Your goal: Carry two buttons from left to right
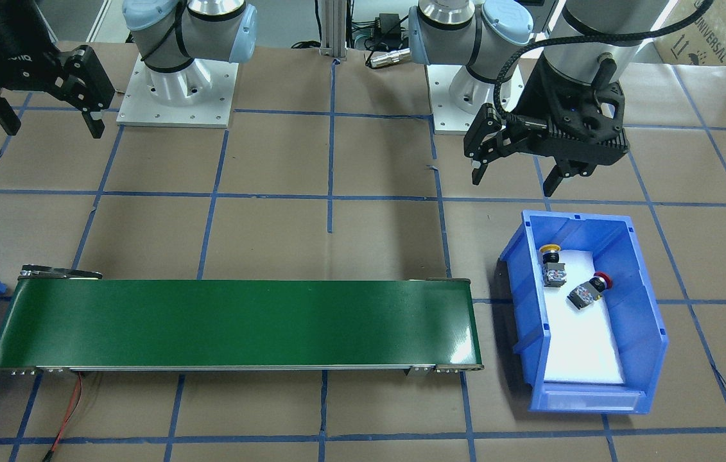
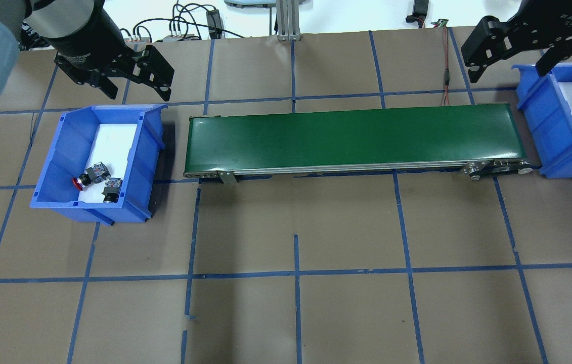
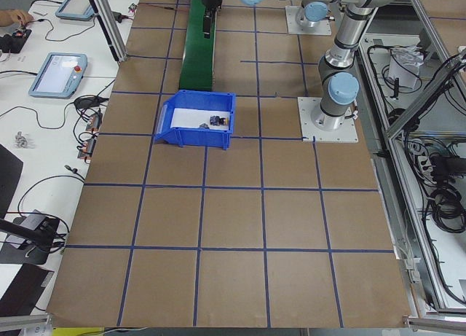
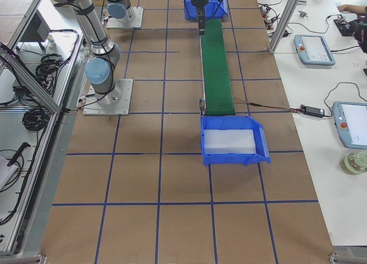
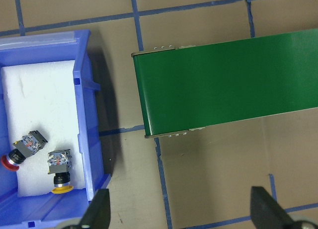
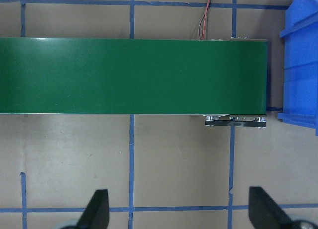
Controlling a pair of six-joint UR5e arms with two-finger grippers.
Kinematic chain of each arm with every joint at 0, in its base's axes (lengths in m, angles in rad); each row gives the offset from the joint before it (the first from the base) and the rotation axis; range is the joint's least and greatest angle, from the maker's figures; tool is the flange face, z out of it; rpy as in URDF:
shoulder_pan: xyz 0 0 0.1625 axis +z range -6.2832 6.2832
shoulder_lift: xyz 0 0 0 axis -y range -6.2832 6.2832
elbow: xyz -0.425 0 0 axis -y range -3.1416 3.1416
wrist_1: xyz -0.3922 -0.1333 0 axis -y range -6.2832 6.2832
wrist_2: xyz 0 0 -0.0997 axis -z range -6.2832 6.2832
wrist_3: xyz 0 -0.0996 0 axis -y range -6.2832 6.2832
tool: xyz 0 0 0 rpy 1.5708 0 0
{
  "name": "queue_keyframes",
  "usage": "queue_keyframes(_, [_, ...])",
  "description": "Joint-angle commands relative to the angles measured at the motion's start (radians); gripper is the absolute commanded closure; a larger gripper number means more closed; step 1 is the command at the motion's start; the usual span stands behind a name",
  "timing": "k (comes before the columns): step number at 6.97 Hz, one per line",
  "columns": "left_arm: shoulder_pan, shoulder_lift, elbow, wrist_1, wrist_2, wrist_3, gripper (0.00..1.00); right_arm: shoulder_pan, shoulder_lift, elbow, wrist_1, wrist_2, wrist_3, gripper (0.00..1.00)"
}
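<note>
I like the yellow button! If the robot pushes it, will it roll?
Probably not far: the yellow button lies on its side, and its boxy block should stop rolling, though the round cap may pivot it. It looks stiff, not floppy. The white foam beneath likely grips it.

Glossy green belt [image 1: 234, 324], blue plastic bin [image 1: 587, 399], seemingly matt paper tabletop [image 1: 369, 160].

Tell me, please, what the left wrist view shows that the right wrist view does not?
Only the left wrist view shows the left bin, with the red button and the yellow button lying inside. Only the right wrist view shows the right bin edge and a wire at the belt end. Both show the green belt, the taped table, and an open pincer at the bottom: left pincer in one, right pincer in the other.
</note>
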State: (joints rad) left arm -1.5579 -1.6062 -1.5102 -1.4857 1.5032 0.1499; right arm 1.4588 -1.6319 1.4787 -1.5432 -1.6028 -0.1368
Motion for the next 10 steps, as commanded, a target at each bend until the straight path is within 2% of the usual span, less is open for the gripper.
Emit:
queue_keyframes(1, [0.002, -0.004, 0.002, 0.008, -0.006, 0.002, 0.0, 0.0, -0.002, 0.0, 0.002, 0.001, -0.003, 0.0])
queue_keyframes(10, [0.007, -0.008, -0.011, 0.01, -0.006, 0.002, 0.0, -0.003, 0.001, -0.003, -0.002, 0.0, -0.001, 0.0])
